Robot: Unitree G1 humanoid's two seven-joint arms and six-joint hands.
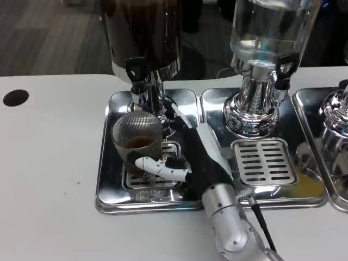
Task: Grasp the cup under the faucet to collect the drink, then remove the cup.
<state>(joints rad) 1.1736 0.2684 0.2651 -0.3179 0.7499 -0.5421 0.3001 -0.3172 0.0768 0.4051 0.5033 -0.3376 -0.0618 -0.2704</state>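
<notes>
One right hand [187,155] wraps the cup [137,142] — fingers curled round it — under the faucet [138,73].

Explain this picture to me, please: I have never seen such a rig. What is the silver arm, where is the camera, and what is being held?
The camera sits on a humanoid robot's head or chest and looks down at a white table. The silver forearm coming in from the bottom is the robot's right arm, ending in its right hand, white and black. That hand grips a ribbed glass cup holding a little brown drink. The cup stands on a metal tray under the faucet of a dark drink dispenser. Beside it is a clear dispenser on its own tray with a drain grate.
</notes>
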